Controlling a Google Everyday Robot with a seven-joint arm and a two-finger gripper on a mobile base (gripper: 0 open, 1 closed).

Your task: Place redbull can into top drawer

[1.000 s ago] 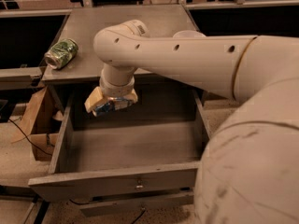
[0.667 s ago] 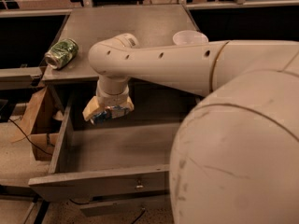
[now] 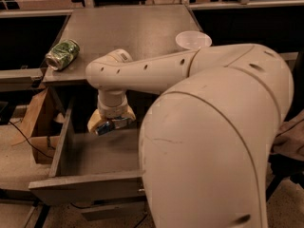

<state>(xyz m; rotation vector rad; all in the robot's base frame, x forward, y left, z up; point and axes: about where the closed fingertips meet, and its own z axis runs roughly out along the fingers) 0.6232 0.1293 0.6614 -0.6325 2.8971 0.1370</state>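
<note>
Cream arm [image 3: 152,70], tan-fingered pincer [image 3: 111,123] at about 8 o'clock over the plain grey top drawer [image 3: 85,183], pinching the blue-and-silver redbull can [image 3: 105,127]. Green-patterned can [image 3: 62,54] at 10 on the dull grey bench [image 3: 133,23], white cup [image 3: 193,40] at 1.

A slim blue-and-silver can [image 3: 105,128], tilted almost onto its side, is clamped in the gripper [image 3: 111,123] over the back left part of a wide grey drawer [image 3: 85,186]. The drawer stands pulled out below the front edge of the counter [image 3: 128,32].
</note>
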